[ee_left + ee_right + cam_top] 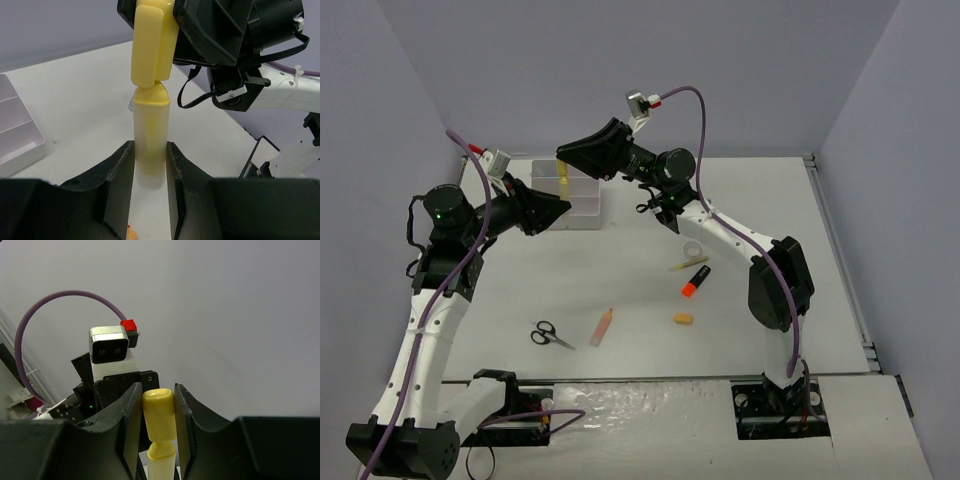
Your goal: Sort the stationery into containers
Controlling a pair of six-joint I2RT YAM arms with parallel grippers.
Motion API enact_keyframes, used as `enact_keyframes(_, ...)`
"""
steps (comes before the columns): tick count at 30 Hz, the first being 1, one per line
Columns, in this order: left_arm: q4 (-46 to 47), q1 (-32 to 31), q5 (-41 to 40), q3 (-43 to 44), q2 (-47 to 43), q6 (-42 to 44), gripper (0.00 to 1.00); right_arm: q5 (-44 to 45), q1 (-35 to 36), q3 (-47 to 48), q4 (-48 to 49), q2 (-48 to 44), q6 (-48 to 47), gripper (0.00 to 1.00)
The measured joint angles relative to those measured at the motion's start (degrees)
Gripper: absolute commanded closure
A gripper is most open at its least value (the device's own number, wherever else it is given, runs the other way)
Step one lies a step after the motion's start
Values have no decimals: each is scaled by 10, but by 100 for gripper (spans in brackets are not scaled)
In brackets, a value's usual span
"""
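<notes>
At the upper left of the overhead view, just over the white containers (584, 206), a yellow marker (149, 125) stands nearly upright in the air, held at both ends. The left gripper (150, 150) is pressed onto its lower barrel, and the right gripper (158, 392) pinches the cap (159, 410) from above.

In the left wrist view the cap sits slightly cocked on a narrow neck. It may be half off or only loosely seated; I can't tell which.

To my eye it's a light, stiff plastic thing, smooth enough to slide between the pads. The cap joint looks like the weak spot, since a grip on the cap alone could come away with only the cap. The barrel, about mid-length, seems the safer place to hold.

Lower in the frame, scissors (550, 334), a pinkish pen (602, 326), an orange marker (696, 280), a small yellow eraser (683, 319) and a tape roll (693, 248) lie scattered on the table (770, 200), well apart from the containers.
</notes>
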Motion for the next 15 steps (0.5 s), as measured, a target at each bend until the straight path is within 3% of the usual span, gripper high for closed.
enact_keyframes(15, 16, 7, 5, -4, -1, -6, 100, -18, 4, -13, 13, 0, 2, 100)
